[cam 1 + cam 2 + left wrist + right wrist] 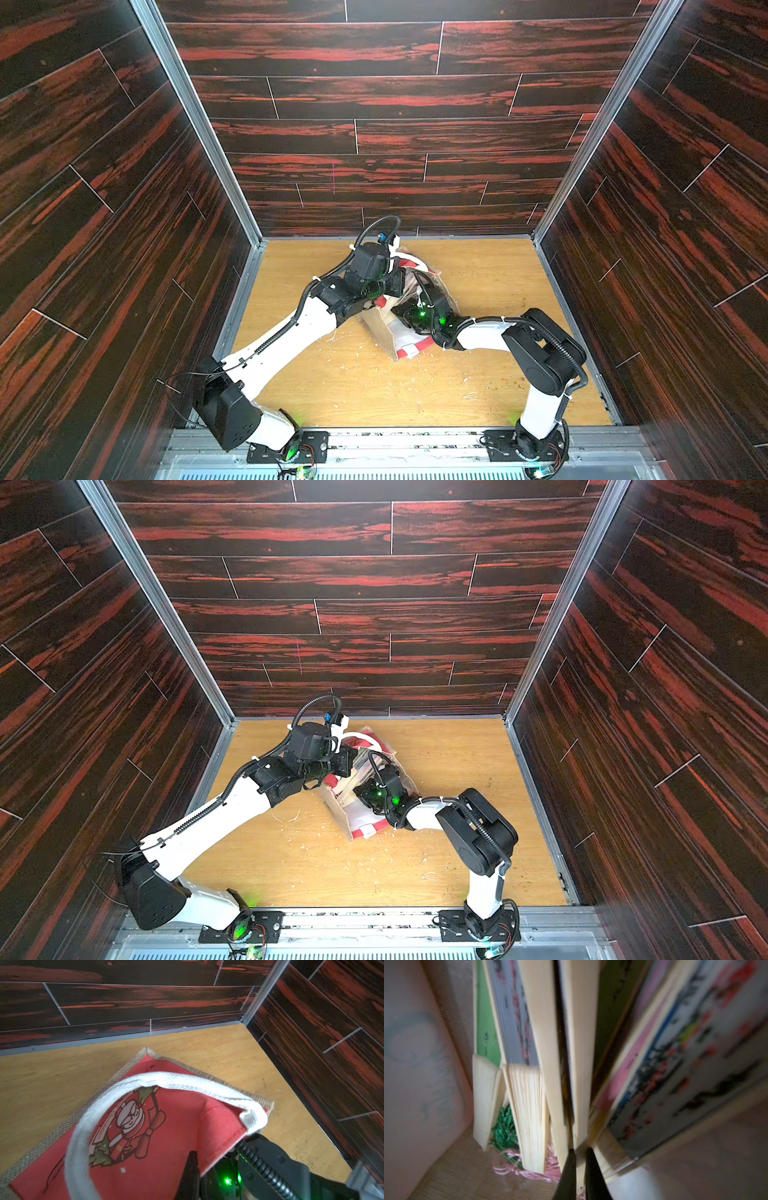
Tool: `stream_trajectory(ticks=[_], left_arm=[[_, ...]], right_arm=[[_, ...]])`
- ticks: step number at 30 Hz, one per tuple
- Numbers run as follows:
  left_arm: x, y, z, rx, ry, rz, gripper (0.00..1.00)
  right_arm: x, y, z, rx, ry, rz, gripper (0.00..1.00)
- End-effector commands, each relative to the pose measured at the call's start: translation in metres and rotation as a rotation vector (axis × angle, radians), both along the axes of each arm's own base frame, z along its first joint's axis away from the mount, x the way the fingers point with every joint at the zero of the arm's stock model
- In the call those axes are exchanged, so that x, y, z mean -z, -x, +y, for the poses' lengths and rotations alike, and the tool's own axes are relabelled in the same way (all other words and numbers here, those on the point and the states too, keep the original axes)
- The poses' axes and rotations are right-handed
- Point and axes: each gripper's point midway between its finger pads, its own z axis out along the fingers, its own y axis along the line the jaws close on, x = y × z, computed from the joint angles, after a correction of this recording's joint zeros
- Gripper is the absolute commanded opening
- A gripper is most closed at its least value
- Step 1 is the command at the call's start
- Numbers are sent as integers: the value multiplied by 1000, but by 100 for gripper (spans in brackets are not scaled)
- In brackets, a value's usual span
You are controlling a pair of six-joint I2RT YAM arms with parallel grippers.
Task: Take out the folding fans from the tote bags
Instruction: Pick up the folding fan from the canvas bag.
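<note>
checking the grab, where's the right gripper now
Inside the tote bag at mid-table. The right wrist view shows the right gripper closed on a pale fan standing between other fans.

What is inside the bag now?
Closed fans are packed inside the bag, with green and pink tassels at the bottom. The right gripper is shut on a fan. Their count is hidden: they cover each other.

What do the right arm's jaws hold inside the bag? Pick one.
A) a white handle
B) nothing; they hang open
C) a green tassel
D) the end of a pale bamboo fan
D: the right wrist view shows the right gripper inside the tote bag, its jaws pinching the end of a pale folding fan, clear of the green tassel.
</note>
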Motion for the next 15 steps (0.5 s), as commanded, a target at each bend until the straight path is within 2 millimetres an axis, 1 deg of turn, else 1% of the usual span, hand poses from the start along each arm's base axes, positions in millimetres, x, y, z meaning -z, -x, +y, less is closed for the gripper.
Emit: stream_trajectory(ticks=[1,4,7,15], left_arm=[[-19,-3,16,-90,24,-60,0],[-23,-6,24,-134,25,-86,0],[-26,-7,28,-154,32,-106,0],[-21,-11,25,-158,34,-105,0]], right_arm=[[-7,-2,-4,2,32,-13,0],[-12,4,-11,-13,65,-30,0],[-22,14,-18,-31,90,-61,0],[-57,33,-35,-51,159,-159,0]])
